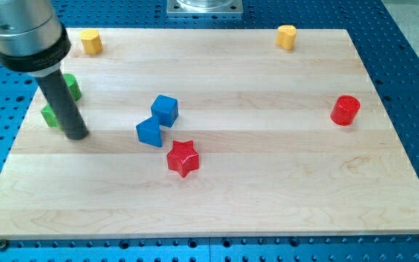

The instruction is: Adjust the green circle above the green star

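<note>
Risk: my tip sits just right of green star, rod hiding part of green circle above it. No gripper, nothing grasped. Careless shove could slide either block off board's left edge.

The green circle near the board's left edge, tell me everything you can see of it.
The green circle is a small bright green block, plastic by its look, lying flat on the wooden board near the view's left edge. Only its right part shows; the dark rod hides the rest. It sits just up and right of the green star, also half hidden, and whether the two touch cannot be told. My tip rests on the board below and slightly right of both, apparently clear of the circle.
</note>
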Controlling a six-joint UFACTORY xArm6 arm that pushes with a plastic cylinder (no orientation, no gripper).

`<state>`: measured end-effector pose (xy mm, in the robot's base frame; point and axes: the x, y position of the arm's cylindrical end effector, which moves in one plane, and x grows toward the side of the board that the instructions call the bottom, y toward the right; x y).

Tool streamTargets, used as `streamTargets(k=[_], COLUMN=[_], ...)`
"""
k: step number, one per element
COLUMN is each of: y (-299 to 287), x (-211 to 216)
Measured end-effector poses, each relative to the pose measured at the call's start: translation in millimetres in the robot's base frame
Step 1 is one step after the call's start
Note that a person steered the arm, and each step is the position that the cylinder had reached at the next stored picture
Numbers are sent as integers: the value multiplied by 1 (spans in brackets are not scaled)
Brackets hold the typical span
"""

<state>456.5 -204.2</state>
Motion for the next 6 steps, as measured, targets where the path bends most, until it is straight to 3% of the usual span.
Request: streamTargets(k=[2,3,5,6], y=[-32,-10,11,2], x=[-10,-10,-66,-72])
